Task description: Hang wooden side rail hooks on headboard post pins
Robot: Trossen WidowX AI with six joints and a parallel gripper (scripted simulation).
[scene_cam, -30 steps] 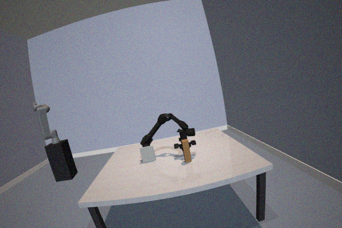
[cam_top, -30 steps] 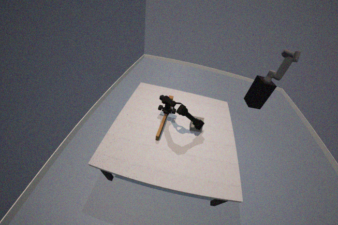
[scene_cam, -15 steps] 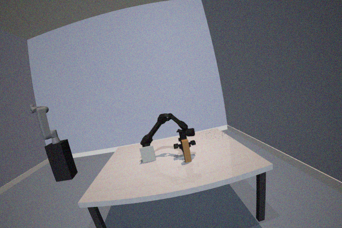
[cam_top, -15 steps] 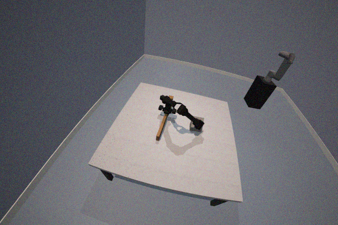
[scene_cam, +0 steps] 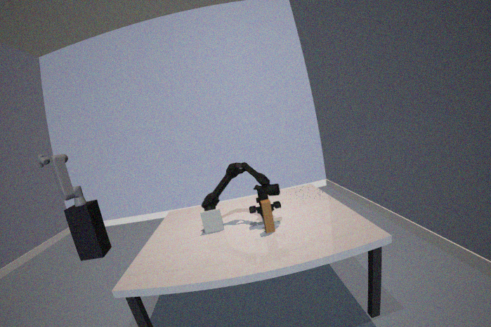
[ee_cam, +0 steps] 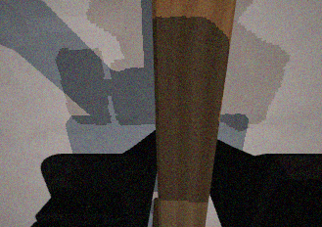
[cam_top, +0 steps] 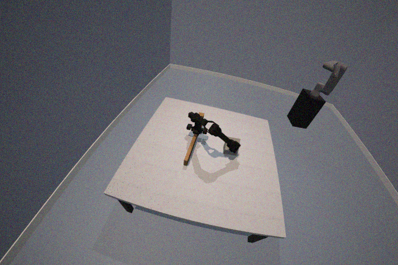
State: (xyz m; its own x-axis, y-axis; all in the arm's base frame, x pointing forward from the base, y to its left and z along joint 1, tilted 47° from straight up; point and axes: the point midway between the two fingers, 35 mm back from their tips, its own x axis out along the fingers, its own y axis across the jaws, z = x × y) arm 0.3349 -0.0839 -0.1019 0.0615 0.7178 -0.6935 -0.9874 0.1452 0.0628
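"How's the rail look?"

"Long, straight, orange-brown wood (cam_top: pixel 190 150) (ee_cam: pixel 190 113). I count one, across the desk (cam_top: pixel 237 193) (scene_cam: pixel 215 262) from the pale base block (cam_top: pixel 237 141) (scene_cam: pixel 212 221). My tool (cam_top: pixel 199 128) (scene_cam: pixel 265 209) (ee_cam: pixel 175 134) grips it."

"Hooks, pins?"

"Can't make out either, nor clearly separate the post."
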